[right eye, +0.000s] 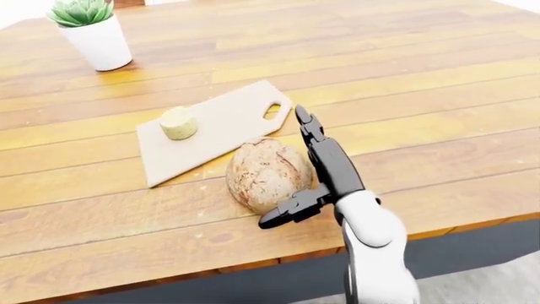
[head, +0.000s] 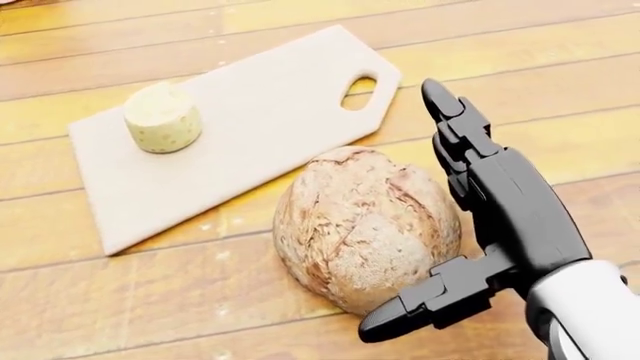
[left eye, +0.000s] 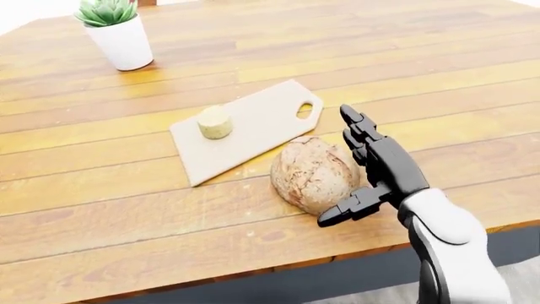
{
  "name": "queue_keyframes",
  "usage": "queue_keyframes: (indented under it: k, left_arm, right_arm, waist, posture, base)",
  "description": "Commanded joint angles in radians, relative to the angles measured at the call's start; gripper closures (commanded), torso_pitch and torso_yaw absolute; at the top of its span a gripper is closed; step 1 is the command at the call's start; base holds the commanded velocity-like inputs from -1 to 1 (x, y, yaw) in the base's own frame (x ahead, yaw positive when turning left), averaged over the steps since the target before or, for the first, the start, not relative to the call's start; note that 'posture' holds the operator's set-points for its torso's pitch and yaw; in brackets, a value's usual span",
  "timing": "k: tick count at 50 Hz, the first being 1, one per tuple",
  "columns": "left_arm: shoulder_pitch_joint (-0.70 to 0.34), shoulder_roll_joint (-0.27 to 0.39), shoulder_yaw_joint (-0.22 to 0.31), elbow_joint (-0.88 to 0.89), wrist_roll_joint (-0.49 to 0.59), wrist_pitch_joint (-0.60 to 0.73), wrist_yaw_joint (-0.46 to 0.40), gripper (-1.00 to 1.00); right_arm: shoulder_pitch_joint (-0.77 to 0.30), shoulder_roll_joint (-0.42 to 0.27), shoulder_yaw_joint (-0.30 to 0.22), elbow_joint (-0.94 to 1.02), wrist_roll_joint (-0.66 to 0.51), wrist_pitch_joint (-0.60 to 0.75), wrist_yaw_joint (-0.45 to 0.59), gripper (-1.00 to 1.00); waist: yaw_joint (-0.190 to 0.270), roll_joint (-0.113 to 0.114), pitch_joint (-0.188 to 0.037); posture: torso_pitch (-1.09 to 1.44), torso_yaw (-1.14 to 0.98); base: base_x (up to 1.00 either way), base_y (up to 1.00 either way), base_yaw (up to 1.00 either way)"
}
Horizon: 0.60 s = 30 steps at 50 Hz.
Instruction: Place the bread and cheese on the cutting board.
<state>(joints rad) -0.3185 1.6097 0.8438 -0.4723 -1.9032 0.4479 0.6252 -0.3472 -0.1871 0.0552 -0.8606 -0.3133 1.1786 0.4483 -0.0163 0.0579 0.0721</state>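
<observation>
A wooden table [left eye: 253, 57] of warm yellow-brown planks fills all 3 views, its near edge showing along the bottom of the 2 eye views.

Next in size, the cutting board [head: 270, 97] lies flat and slanted on the planks, its handle hole toward the upper right of the head view.

The bread [head: 365, 225], a round crusty loaf, sits on the bare table just beside the board's lower long edge. Whether it touches that edge I cannot tell, but almost all of it plainly rests on the wood.

The right hand [head: 470, 217] stands against the loaf's right side, spread wide. The long fingers [head: 445, 105] point up and away past the loaf toward the board's handle, and the thumb [head: 420, 307] reaches under the loaf's lower right. The palm faces the bread, close to it or just touching, with nothing yet gripped. The white forearm comes in from the bottom right. The left hand is not in view.

A potted succulent [left eye: 118, 35] stands well apart at the upper left of the left-eye view.

Smallest, the cheese [head: 162, 118], a pale stubby cylinder, stands on the board near its left end.

So, by my reading, 1 of the 2 items is done. The bread is left, and the hand looks set to cup or push it up-left onto the board.
</observation>
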Motion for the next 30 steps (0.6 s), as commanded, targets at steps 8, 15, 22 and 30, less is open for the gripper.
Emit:
queue_keyframes:
  k: [8,15,22,30]
  left_arm:
    - [-0.015,0.020,0.033,0.021,0.004,-0.019,0.003,-1.00]
    - [-0.011,0.024,0.038,0.029,0.003,-0.021,0.000,-1.00]
    - [-0.009,0.029,0.047,0.033,-0.001,-0.020,-0.001,-1.00]
    - [-0.006,0.029,0.061,0.037,-0.003,-0.012,-0.003,-1.00]
  right_arm:
    - [-0.019,0.015,0.021,-0.020,-0.078,-0.046,0.040,-0.95]
    - [-0.012,0.026,0.033,0.006,-0.137,-0.083,0.074,-0.63]
    - [0.008,0.040,0.036,0.027,-0.205,-0.128,0.107,-0.51]
    - [0.002,0.060,0.032,0.023,-0.274,-0.139,0.148,0.11]
  waist:
    - [-0.001,0.005,-0.017]
    - [-0.003,0.007,-0.016]
    - [-0.005,0.009,-0.017]
    - [-0.005,0.011,-0.017]
  posture:
    - [0.00,0.00]
    - [0.00,0.00]
    - [0.00,0.00]
    - [0.00,0.00]
  base:
    - [0.00,0.00,0.00]
    - [0.00,0.00,0.00]
    - [0.00,0.00,0.00]
    - [0.00,0.00,0.00]
